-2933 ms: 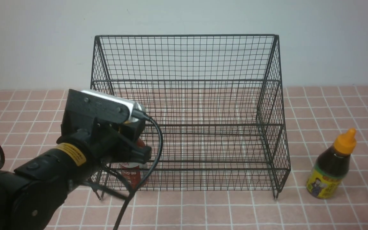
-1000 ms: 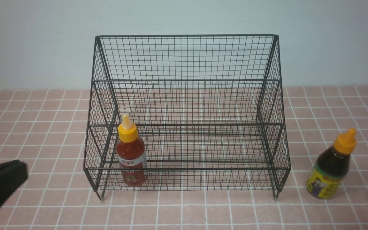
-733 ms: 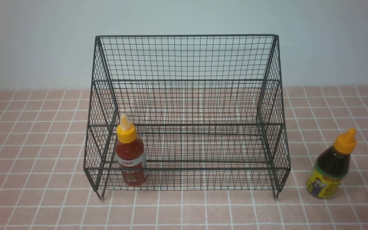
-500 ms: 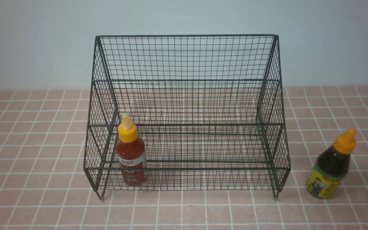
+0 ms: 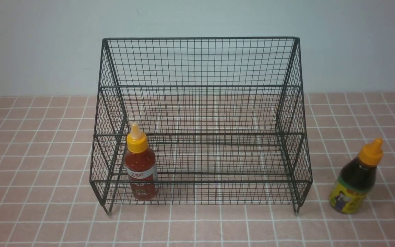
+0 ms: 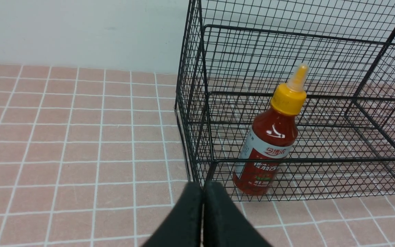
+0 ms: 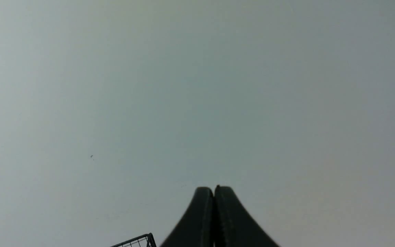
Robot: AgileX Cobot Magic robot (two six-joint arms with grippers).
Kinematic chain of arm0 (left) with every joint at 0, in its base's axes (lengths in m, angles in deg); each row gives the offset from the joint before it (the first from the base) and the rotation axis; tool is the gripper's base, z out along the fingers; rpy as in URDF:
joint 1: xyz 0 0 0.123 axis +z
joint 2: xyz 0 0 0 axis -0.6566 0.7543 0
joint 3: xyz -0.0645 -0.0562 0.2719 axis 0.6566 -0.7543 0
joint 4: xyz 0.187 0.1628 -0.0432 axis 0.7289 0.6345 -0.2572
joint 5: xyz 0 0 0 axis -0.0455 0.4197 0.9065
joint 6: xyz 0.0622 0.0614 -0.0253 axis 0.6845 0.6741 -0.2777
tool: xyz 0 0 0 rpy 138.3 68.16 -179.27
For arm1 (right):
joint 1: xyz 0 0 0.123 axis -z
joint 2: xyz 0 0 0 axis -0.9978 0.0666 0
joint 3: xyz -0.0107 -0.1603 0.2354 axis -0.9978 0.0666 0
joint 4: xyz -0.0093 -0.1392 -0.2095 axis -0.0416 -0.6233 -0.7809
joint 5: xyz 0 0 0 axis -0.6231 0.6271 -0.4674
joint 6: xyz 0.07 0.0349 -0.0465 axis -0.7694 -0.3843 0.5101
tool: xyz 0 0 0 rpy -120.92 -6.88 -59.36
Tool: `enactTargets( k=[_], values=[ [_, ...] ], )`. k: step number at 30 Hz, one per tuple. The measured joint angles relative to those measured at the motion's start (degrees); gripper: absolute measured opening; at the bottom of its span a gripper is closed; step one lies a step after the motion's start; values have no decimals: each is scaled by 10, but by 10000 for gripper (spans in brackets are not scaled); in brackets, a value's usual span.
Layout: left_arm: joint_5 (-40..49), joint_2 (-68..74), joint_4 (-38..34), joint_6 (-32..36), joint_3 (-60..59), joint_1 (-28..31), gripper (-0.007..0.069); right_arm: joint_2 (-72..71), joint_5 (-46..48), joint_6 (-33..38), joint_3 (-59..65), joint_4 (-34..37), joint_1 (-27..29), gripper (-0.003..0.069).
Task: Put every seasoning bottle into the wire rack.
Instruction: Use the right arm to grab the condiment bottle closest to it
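The black wire rack (image 5: 201,61) stands in the middle of the tiled table, clear of the wall. A red sauce bottle (image 5: 141,164) with a yellow cap stands upright inside its lowest tier at the left end; the left wrist view shows that red bottle (image 6: 269,137) behind the rack (image 6: 197,85) mesh. The dark sauce bottle (image 5: 357,178) with an orange cap stands on the tiles outside the rack, to its right. My left gripper (image 6: 203,187) is shut and empty, pulled back in front of the rack's left front corner. My right gripper (image 7: 214,189) is shut and empty, facing the wall.
Pink tiled tabletop (image 5: 29,137) spreads on both sides of the rack and in front of it. A pale wall (image 5: 39,44) rises behind. In the right wrist view a corner of the rack (image 7: 142,240) shows low down. Neither arm appears in the front view.
My left arm let go of the red bottle inside the rack and drew back out of the front view to the lower left. Over the last half second my right arm has moved.
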State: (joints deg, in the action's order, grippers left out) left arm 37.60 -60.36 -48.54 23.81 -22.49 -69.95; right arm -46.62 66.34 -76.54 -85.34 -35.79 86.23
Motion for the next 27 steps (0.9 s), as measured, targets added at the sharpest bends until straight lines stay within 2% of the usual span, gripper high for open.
enactTargets(
  k=[2,6,11,15,16,18,19,20,23,27],
  values=[
    [0,0,0,0,0,0,-7,21,14,-1,-20,-19,0,-14],
    [0,0,-3,0,0,0,-7,136,70,-12,-100,-101,0,-7],
    [0,0,-8,0,0,0,-7,269,87,-57,-146,-160,-1,48],
    [0,0,-22,0,0,0,-7,378,49,-88,-155,-231,-16,148],
    [0,0,-23,0,0,0,-7,382,49,-88,-155,-235,-17,148],
    [0,0,-27,0,0,0,-7,425,17,-91,-156,-260,-23,211],
    [0,0,-28,0,0,0,-7,458,-8,-95,-156,-271,-23,265],
    [0,0,-28,0,0,0,-7,466,-11,-96,-156,-271,-23,270],
    [0,0,-28,0,0,0,-7,539,-50,-100,-162,-276,-23,365],
    [0,0,-28,0,0,0,-7,601,-80,-100,-177,-277,-23,421]
  ],
)
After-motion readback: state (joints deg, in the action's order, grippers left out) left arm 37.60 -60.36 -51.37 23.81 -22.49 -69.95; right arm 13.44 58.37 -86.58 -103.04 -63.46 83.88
